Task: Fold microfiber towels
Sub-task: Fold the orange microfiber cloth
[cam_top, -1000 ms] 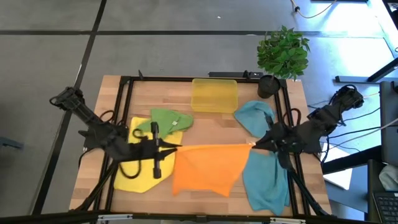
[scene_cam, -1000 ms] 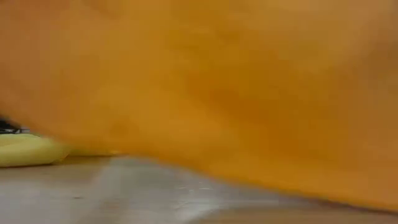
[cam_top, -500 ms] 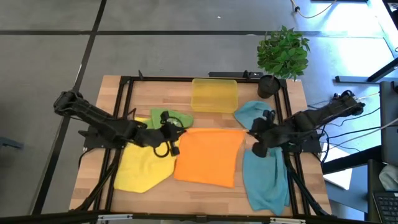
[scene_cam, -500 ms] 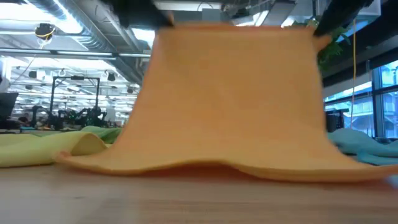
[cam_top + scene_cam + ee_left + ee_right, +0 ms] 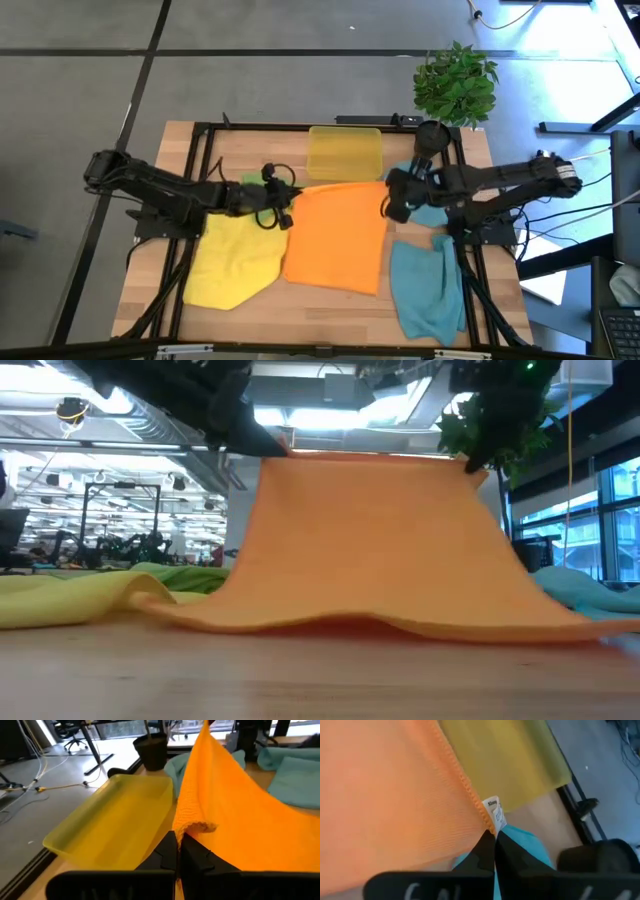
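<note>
High view has the orange towel [image 5: 335,235] in the middle of the wooden bench [image 5: 330,310], with its far edge lifted and pulled taut between both arms while the near part still lies on the wood. The left gripper [image 5: 283,203] pinches the far-left corner, the right gripper [image 5: 392,200] pinches the far-right one, and both sit just in front of the translucent yellow tray [image 5: 345,152] at the back of the bench. Left wrist view makes it pretty clear: the two dark fingers [image 5: 167,852] are pressed together on a bunched bit of orange hem, tray right beside it. Right wrist view shows the same on the other side, fingers [image 5: 487,852] clamped on the corner that carries a little white tag [image 5: 493,810], with teal cloth underneath. Low view shows the orange towel hanging like a curtain from its raised top edge, bottom spread out on the bench. The yellow towel [image 5: 232,265] lies flat to the left of the orange one, looks like touching it or slightly tucked under, hard to say. The green towel [image 5: 248,182] is mostly hidden behind the left arm, only a small bit peeks out. One teal towel [image 5: 425,290] lies at the near right, the other teal towel [image 5: 425,212] is bunched under the right arm. A potted plant [image 5: 455,85] stands at the back right corner.
</note>
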